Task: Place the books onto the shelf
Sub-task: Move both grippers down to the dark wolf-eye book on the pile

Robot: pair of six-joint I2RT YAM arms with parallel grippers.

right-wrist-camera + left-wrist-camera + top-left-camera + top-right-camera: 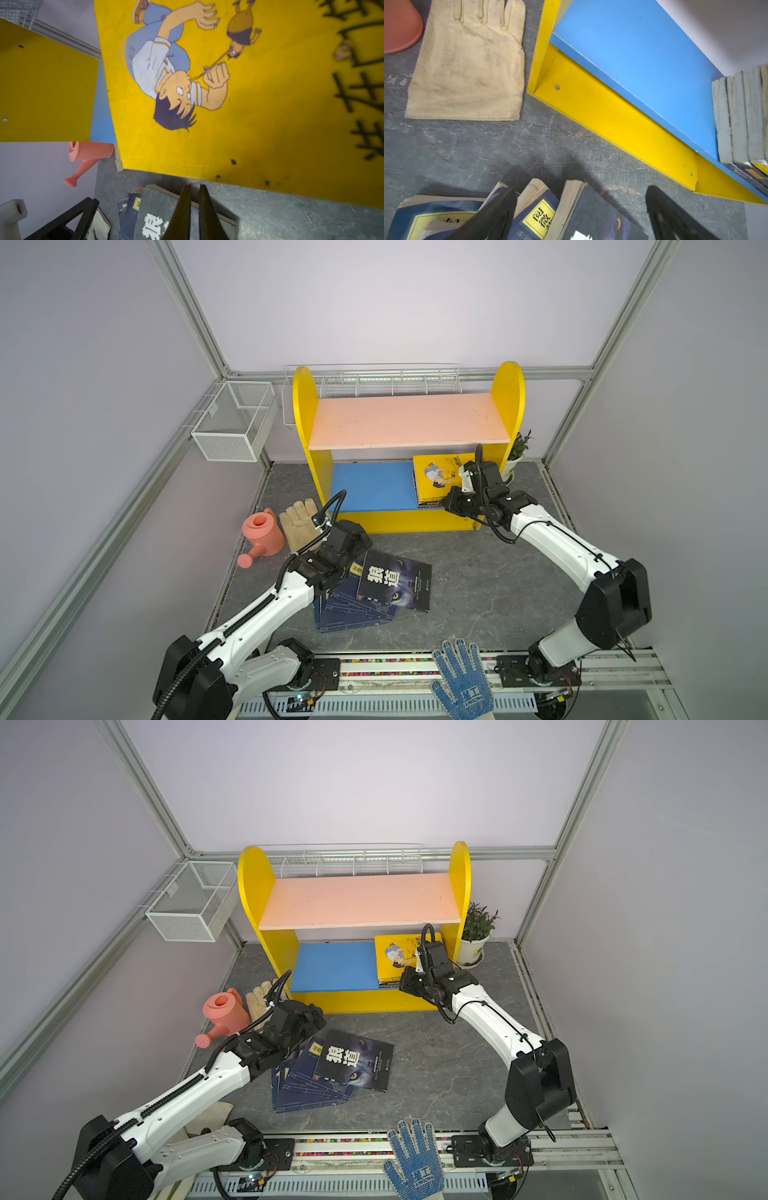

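Nearest, at six o'clock, lay a blue-dotted knit glove (461,676). Left fingers (494,214) gaped wide over fanned navy paperbacks (353,610); pinching only the top black cover (395,580) by its edge looked wisest. Right fingers (185,212), narrow and empty, faced a yellow cartoon book (436,477) on the yellow two-tier shelf (305,414).

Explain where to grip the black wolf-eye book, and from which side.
Grip the black book at its far-left corner, from the left. It lies flat, but that corner rides up on the navy books, likely leaving its edge free to pinch; the open left gripper hovers there.
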